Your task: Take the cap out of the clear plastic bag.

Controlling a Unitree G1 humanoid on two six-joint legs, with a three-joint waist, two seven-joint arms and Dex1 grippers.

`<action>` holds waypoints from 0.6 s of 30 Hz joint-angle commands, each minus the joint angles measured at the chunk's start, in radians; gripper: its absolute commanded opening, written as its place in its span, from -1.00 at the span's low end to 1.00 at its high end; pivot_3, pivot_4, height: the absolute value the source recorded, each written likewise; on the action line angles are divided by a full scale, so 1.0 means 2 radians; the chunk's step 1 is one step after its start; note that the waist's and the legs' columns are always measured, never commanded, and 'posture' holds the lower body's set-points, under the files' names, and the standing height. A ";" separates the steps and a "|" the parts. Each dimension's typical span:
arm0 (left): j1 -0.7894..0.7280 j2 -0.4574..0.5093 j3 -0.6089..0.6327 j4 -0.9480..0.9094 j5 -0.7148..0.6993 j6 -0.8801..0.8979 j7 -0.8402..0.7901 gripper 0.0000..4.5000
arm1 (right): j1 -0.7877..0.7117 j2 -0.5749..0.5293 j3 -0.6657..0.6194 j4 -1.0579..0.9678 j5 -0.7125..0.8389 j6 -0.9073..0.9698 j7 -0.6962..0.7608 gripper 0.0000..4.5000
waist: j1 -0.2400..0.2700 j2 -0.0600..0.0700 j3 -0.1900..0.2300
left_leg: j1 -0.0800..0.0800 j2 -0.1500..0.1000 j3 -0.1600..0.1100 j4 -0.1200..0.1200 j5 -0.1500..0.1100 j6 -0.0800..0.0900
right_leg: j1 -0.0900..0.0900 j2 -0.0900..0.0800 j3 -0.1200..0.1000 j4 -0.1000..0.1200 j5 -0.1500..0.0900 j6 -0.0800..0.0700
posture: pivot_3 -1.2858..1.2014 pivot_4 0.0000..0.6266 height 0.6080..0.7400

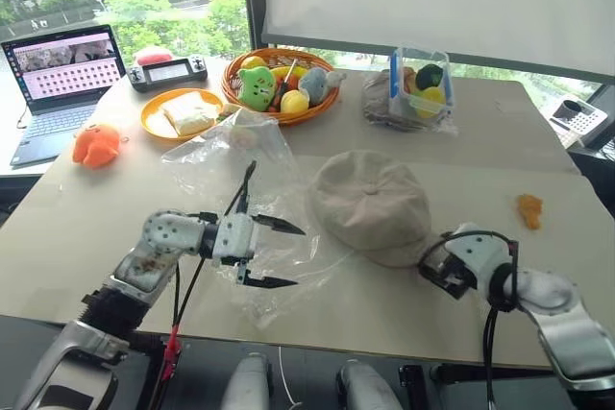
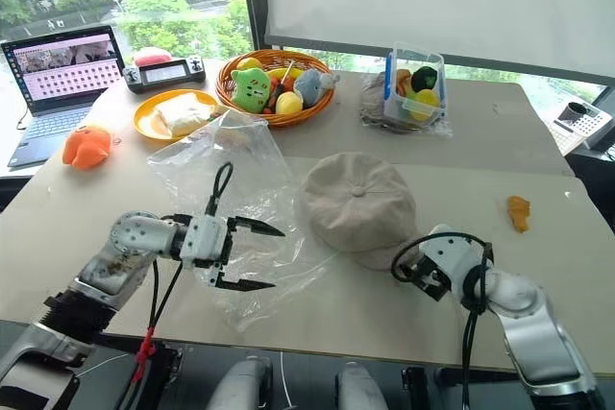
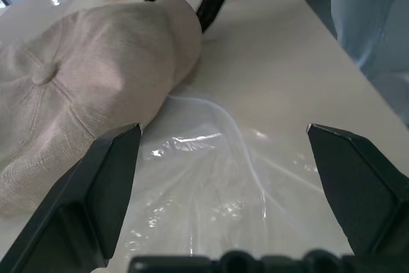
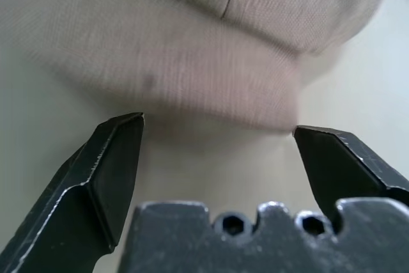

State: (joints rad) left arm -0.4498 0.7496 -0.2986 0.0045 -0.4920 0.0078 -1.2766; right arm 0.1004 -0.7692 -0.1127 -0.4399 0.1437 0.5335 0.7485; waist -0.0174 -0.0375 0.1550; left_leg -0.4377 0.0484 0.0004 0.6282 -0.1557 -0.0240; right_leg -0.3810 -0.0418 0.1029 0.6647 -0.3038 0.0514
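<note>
At lower left my left hand (image 1: 273, 253) hangs with its two black fingers spread wide, empty, over the clear plastic bag (image 1: 235, 156): thin, glossy, wrinkled film lying flat on the pale counter (image 1: 77, 208). At centre frame the cap (image 1: 371, 201) sits out of the bag, soft beige woven cloth, round panelled crown with a top button. At lower right my right hand (image 4: 217, 132) gapes open, empty, just short of the cap's edge.

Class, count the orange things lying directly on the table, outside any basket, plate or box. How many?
2: an orange plush toy at the table's left edge beside the laptop, and a small orange piece near the right edge. Others may be hidden.
</note>
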 commanded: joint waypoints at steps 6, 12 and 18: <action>0.012 -0.036 0.131 -0.035 -0.150 0.249 0.135 0.98 | 0.027 0.036 -0.223 -0.059 0.257 0.078 0.059 1.00 | 0.000 0.000 0.000 | -0.001 0.000 -0.001 0.000 0.000 0.000 | 0.000 0.000 -0.001 0.000 0.000 0.000 | 0.03 -0.52 0.82; 0.058 -0.099 0.245 -0.015 -0.146 0.263 0.296 0.98 | -0.065 0.110 -0.274 -0.008 0.287 0.068 -0.095 1.00 | -0.011 0.000 0.000 | 0.000 0.000 -0.002 0.001 0.000 0.000 | 0.001 0.000 -0.002 0.000 0.000 0.000 | 0.03 -0.52 0.82; 0.028 -0.137 0.326 0.112 -0.012 0.131 0.502 0.98 | -0.113 0.158 -0.210 0.071 0.081 -0.022 -0.304 1.00 | -0.007 0.001 0.000 | 0.000 -0.001 -0.002 0.000 0.000 0.000 | 0.000 0.000 -0.002 0.000 0.001 -0.002 | 0.03 -0.52 0.82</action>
State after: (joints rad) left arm -0.3459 0.4883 0.2740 0.1157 -0.6245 0.4054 -0.4422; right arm -0.1326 -0.4671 -0.5816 -0.3217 0.4642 0.5875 0.2739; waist -0.0305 -0.0363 0.1554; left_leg -0.4389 0.0471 -0.0033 0.6274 -0.1557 -0.0241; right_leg -0.3826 -0.0424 0.0999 0.6650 -0.3010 0.0469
